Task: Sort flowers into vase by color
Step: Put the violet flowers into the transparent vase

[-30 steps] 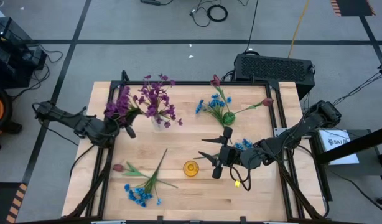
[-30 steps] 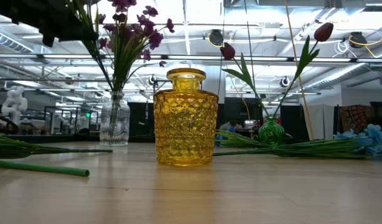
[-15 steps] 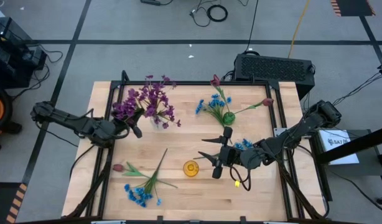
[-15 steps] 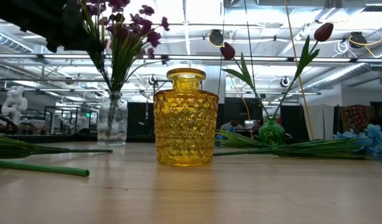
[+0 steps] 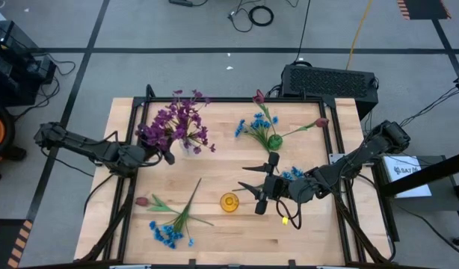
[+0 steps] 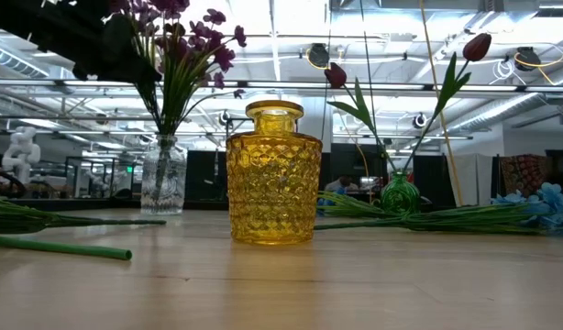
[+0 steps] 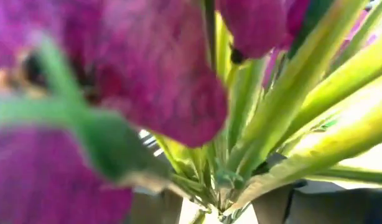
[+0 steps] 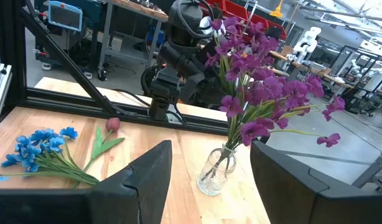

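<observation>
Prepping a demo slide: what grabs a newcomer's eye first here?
The purple bunch standing in a clear vase at the table's far left, with the left claw right beside it. Next the yellow vase, empty, near the front middle, just off the open right claw. Loose blue flowers and a red tulip lie at front left.

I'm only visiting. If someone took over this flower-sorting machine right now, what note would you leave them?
Left tool: up against the purple flowers in the clear glass vase.
Right tool: open, empty, hovering beside the empty yellow patterned glass vase.
Done: purple sprigs are in the clear vase; dark red tulips stand in the small green glass vase.
Left: a loose red tulip and blue sprigs lie on the left arm's side; more blue blossoms lie by the right arm.
</observation>
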Robot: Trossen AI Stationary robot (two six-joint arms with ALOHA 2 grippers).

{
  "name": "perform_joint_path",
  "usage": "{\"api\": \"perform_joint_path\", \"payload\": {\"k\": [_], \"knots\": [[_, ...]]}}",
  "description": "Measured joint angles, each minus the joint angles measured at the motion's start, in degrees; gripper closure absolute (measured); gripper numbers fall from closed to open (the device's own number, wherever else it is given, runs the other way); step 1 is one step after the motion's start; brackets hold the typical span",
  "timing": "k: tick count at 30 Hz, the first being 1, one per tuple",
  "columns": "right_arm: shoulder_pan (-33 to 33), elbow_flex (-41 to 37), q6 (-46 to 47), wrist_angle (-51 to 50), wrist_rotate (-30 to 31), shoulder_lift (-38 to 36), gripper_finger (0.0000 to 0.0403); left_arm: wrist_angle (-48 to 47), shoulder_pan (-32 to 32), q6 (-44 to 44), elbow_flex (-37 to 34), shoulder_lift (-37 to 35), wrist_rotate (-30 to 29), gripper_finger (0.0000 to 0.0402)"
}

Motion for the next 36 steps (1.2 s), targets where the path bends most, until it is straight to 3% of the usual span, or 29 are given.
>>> {"api": "perform_joint_path", "payload": {"k": [16,23,29,36], "knots": [[0.2,0.0,2.8,-1.8,0.0,0.0,0.0193,-3.4,-5.9,1.7,0.0,-4.2,-0.4,0.0143],[0.9,0.0,2.8,-1.8,0.0,0.0,0.0193,-6.5,-9.2,0.4,0.0,-7.8,-0.4,0.0137],[0.9,0.0,2.8,-1.8,0.1,0.0,0.0193,-6.6,-10.3,0.0,0.0,-9.2,-1.8,0.0179],[0.9,0.0,2.8,-1.5,0.1,0.0,0.0193,-6.6,-10.0,-1.1,0.0,-6.8,-4.1,0.0305]]}}
